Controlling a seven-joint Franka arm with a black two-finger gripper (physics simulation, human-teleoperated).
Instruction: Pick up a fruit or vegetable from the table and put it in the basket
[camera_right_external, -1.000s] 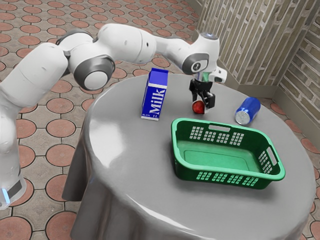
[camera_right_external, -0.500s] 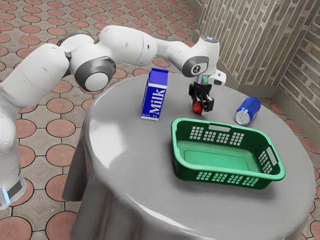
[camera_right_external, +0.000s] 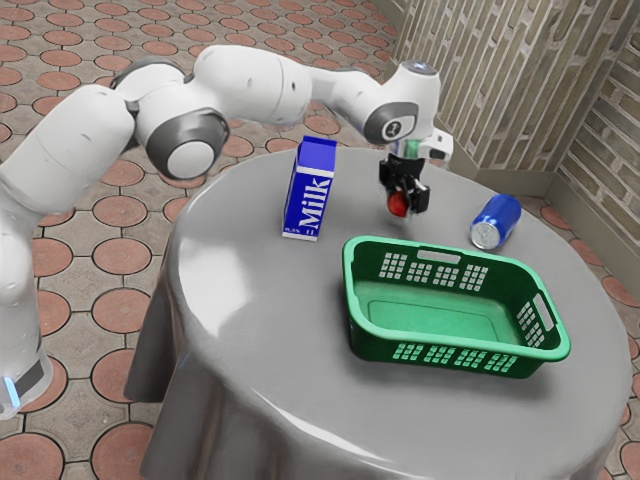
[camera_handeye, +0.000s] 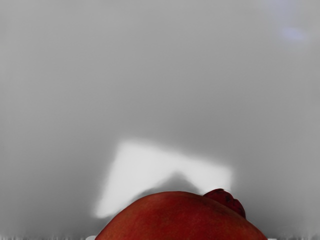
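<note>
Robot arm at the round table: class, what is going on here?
A robot arm has its black hand closed on a red fruit, probably a pomegranate, and seems to hold it just above the table. It is not yet in the green basket. A milk carton stands upright, and a blue can lies on its side.

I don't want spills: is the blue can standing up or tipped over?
Tipped over: the can lies on its side, silver end showing.

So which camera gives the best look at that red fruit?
The wrist view: the fruit shows its skin and stubby crown close up, though part is cut off. The exterior view has it small, partly hidden by the gripper holding it.
</note>
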